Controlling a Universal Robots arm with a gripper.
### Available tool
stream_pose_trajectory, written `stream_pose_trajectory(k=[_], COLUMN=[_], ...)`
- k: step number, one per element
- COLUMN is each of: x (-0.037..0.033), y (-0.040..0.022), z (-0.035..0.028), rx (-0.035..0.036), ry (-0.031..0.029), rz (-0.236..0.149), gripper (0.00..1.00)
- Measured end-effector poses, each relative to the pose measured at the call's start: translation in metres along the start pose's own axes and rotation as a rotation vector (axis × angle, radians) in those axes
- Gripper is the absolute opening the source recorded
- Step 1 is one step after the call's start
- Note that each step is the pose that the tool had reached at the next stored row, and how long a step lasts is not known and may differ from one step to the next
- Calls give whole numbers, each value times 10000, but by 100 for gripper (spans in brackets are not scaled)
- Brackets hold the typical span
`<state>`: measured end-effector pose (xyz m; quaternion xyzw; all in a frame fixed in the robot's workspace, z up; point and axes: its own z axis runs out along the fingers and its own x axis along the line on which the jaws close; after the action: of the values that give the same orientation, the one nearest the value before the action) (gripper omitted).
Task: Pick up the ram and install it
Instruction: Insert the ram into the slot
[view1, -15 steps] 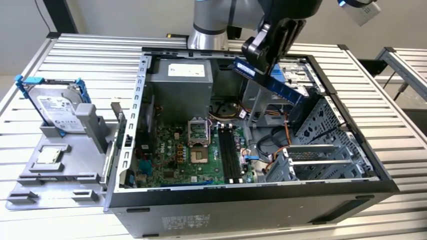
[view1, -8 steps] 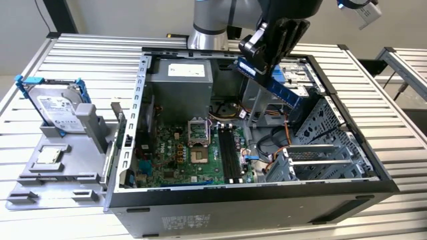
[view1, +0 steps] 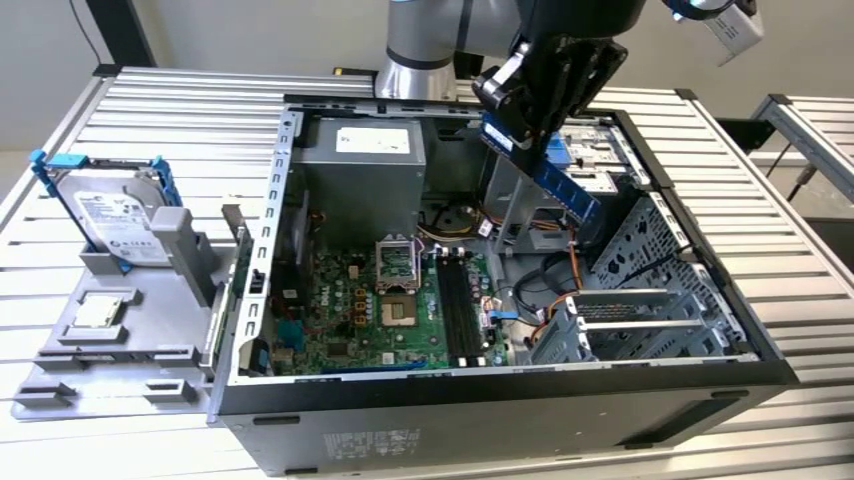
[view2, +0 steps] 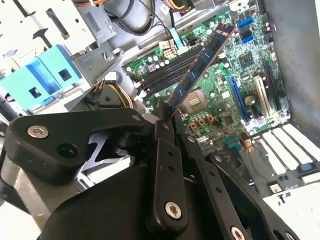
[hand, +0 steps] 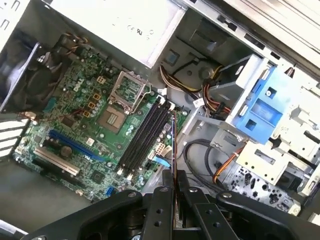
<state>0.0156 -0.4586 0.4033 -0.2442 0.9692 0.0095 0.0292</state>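
Slatted silver metal table (view1: 174, 110) carries an open grey computer case (view1: 507, 420) lying on its side, its green motherboard (view1: 354, 320) facing up. Over the case's far edge the black jointed hand (view1: 531, 128) is clamped partway along the ram (view1: 571, 190), a long, thin dark blue-green circuit-board stick slanting down in the air above the case's inside. Long black plastic memory slots (hand: 145, 135) lie below it, apart. By the table's edge at the exterior view's left stands a silver hard drive (view1: 114, 215) in a blue bracket.
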Motion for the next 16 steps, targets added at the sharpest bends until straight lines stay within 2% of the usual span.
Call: stream_pose_trajectory(k=[8, 16], x=[0, 0], y=[0, 0], z=[1, 1], rx=[38, 49], ry=[61, 161], rz=[1110, 2153], gripper=[0, 0])
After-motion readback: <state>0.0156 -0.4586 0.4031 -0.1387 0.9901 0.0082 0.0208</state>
